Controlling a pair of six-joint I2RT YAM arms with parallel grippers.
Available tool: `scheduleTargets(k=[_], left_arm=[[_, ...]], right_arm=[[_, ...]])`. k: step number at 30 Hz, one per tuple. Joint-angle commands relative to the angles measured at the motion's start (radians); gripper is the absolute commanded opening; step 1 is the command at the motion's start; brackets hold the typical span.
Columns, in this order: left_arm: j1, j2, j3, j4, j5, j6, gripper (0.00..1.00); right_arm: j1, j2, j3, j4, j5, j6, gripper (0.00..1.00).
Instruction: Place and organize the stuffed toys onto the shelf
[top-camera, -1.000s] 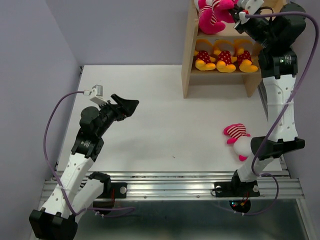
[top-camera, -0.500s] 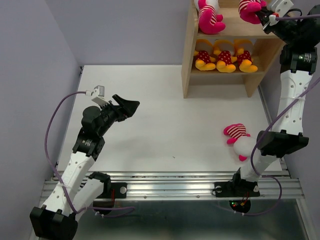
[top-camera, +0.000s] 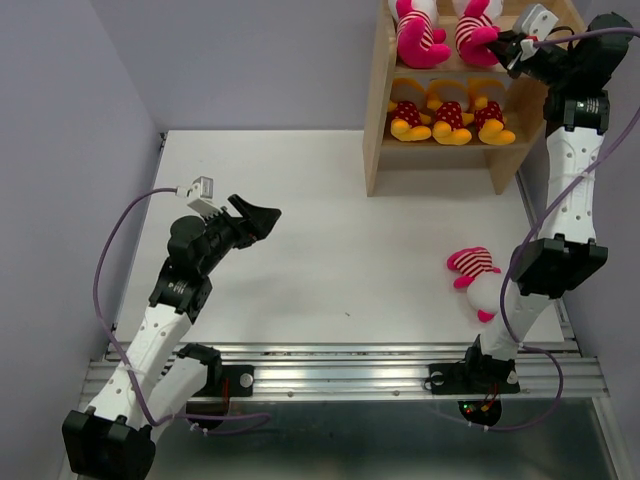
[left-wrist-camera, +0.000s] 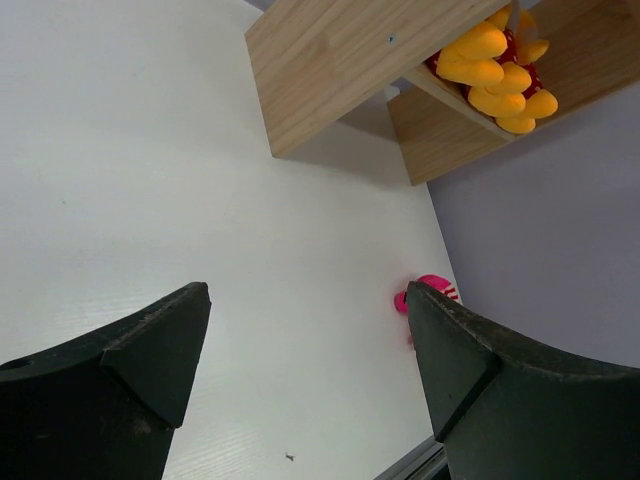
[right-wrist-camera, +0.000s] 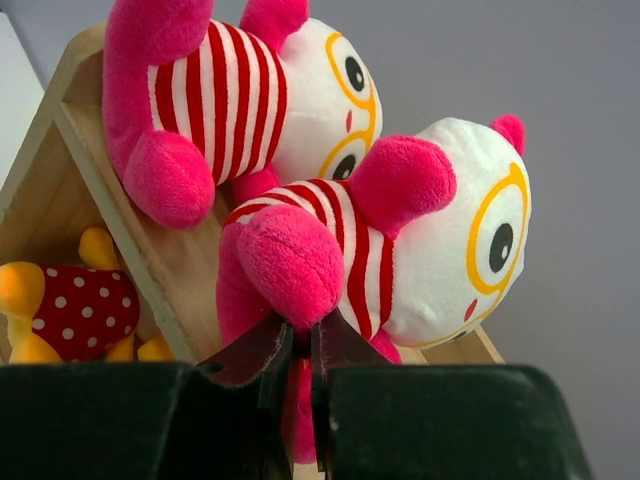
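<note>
The light wood shelf (top-camera: 375, 120) stands at the back right. Its lower tier holds three yellow-orange stuffed toys in red dotted outfits (top-camera: 450, 118). One pink-striped toy (top-camera: 420, 35) lies on the top tier, with a second (top-camera: 475, 30) beside it. My right gripper (top-camera: 505, 45) is shut on this second toy's pink leg. In the right wrist view the leg is pinched between the jaws of that gripper (right-wrist-camera: 300, 335), below the white-headed toy (right-wrist-camera: 430, 250). A third pink-striped toy (top-camera: 475, 275) lies on the table by the right arm. My left gripper (top-camera: 262, 215) hangs open over the table's left half.
In the left wrist view, the open fingers (left-wrist-camera: 120, 370) frame bare white table, with the shelf side panel (left-wrist-camera: 340, 60) and the yellow toys (left-wrist-camera: 500, 70) beyond. Lavender walls close in on the left, back and right. A metal rail (top-camera: 340, 365) runs along the near edge.
The right arm has carried the pink-striped toy to the right along the top tier and brought it down beside the first one. The left arm has barely moved.
</note>
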Motion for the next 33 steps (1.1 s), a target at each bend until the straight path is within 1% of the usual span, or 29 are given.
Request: scheduleTargets(k=[1,3,4,10,11,13,16,19,22,23,25,29,31,33], left_arm=[[0.005,-0.027,-0.018,0.062,0.012,-0.003,0.90],[0.005,-0.029,-0.019,0.060,0.014,-0.004,0.90],[0.005,-0.029,-0.018,0.060,0.014,-0.004,0.90],[0.003,-0.035,-0.025,0.060,0.014,-0.009,0.90],[0.003,-0.036,-0.027,0.063,0.018,-0.009,0.90],[0.003,-0.036,-0.031,0.065,0.021,-0.012,0.90],[0.003,-0.036,-0.031,0.072,0.026,-0.017,0.90],[0.003,-0.035,-0.034,0.088,0.038,-0.017,0.90],[0.003,-0.033,-0.036,0.101,0.053,-0.014,0.90],[0.005,-0.033,-0.034,0.103,0.061,-0.012,0.90],[0.003,-0.035,-0.036,0.104,0.066,-0.006,0.90],[0.003,-0.042,-0.031,0.098,0.081,0.022,0.90],[0.003,-0.044,-0.025,0.089,0.083,0.040,0.90],[0.003,-0.049,-0.013,0.075,0.081,0.069,0.90]], right_arm=[[-0.007,0.001,0.047,0.083,-0.012,0.006,0.12],[-0.007,0.012,0.052,0.088,-0.009,0.012,0.15],[-0.007,0.013,0.050,0.096,-0.007,0.018,0.19],[-0.007,0.009,0.018,0.117,0.002,0.030,0.35],[-0.007,0.003,0.008,0.122,0.005,0.029,0.44],[-0.007,-0.007,-0.012,0.134,0.012,0.027,0.58],[-0.007,-0.022,-0.020,0.145,0.023,0.030,0.65],[-0.007,-0.040,-0.023,0.177,0.046,0.075,0.80],[-0.007,-0.082,-0.055,0.220,0.058,0.131,0.89],[-0.007,-0.099,-0.074,0.281,0.063,0.179,0.96],[-0.007,-0.146,-0.120,0.336,0.065,0.236,0.97],[-0.007,-0.221,-0.149,0.343,0.049,0.314,1.00],[-0.007,-0.261,-0.178,0.340,0.026,0.351,1.00],[-0.007,-0.336,-0.253,0.324,-0.035,0.411,1.00]])
